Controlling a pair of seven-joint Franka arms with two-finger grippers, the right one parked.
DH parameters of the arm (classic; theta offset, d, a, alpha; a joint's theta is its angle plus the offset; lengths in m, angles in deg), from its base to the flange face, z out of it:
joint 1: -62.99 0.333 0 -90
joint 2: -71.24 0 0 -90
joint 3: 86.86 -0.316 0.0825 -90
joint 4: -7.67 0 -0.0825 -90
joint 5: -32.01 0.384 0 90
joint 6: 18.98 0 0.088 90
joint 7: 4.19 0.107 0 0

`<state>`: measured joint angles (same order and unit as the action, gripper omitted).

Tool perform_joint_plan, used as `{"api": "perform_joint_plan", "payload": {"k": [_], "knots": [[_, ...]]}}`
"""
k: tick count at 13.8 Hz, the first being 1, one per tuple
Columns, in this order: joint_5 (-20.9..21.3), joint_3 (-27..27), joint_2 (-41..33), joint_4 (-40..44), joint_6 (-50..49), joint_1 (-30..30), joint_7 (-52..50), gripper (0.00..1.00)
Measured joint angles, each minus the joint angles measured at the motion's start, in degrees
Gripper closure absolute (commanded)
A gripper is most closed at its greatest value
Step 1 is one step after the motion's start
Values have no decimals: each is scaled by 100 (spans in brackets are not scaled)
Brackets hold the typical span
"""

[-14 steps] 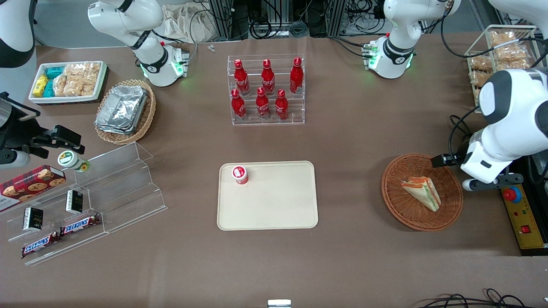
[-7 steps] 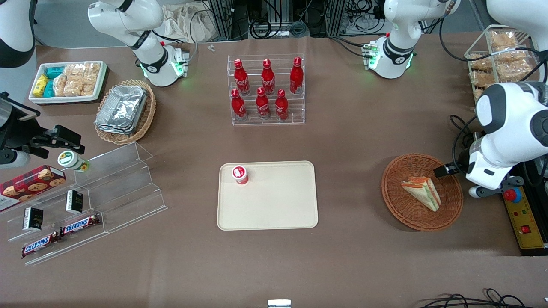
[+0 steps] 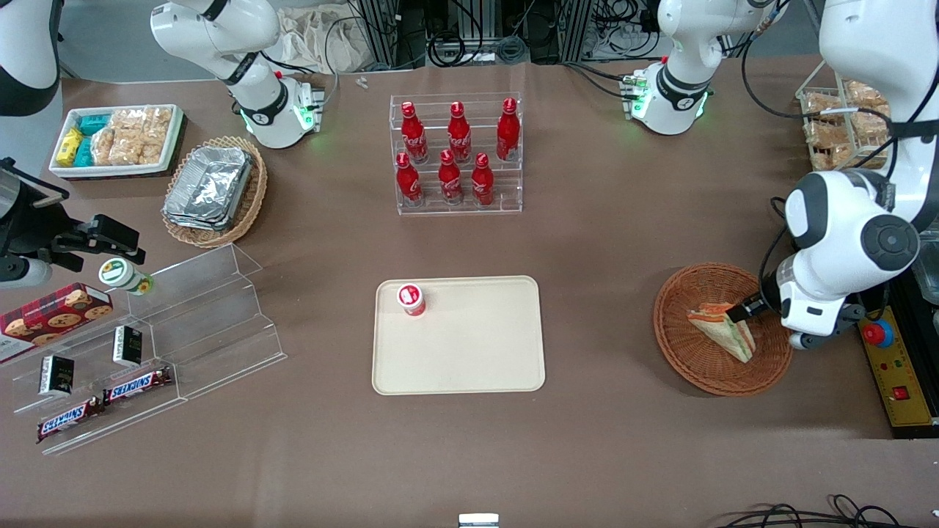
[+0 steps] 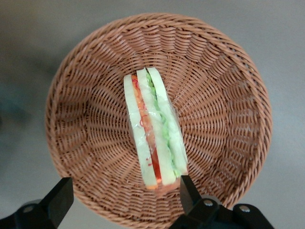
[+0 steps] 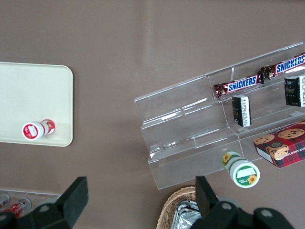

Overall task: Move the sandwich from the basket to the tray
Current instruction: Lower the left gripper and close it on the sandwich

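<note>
The sandwich [image 3: 722, 331], a wrapped white-bread wedge with orange, red and green layers, lies in the round reddish-brown wicker basket [image 3: 693, 370] toward the working arm's end of the table. My gripper [image 3: 744, 308] hangs just above the basket, over the end of the sandwich. In the left wrist view the gripper [image 4: 125, 193] is open. One finger [image 4: 188, 190] is close beside the sandwich [image 4: 155, 133] end, the other [image 4: 61, 196] is over the basket [image 4: 86, 119] rim. Nothing is held. The beige tray [image 3: 469, 359] lies mid-table.
A small red-capped cup [image 3: 411, 299] stands on the tray's corner. A rack of red bottles [image 3: 458, 155] stands farther from the front camera. A yellow control box with a red button [image 3: 891, 367] sits beside the basket. A clear stepped shelf [image 3: 205, 323] lies toward the parked arm's end.
My arm has swung in over the basket and come down. The gripper has gone from the basket's rim to the sandwich's end. The sandwich has not moved.
</note>
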<state>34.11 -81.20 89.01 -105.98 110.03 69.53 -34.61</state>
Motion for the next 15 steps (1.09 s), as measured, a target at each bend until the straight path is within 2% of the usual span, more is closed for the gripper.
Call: {"api": "perform_joint_plan", "payload": {"k": [3, 11, 12, 15], "knots": [[-314, -2, 129, 0, 356, 14, -185, 1], [-336, -4, 345, -20, 545, 48, -342, 3], [-337, -6, 429, -27, 623, 76, -343, 7], [-338, -3, 599, -27, 728, 119, -343, 32]]}}
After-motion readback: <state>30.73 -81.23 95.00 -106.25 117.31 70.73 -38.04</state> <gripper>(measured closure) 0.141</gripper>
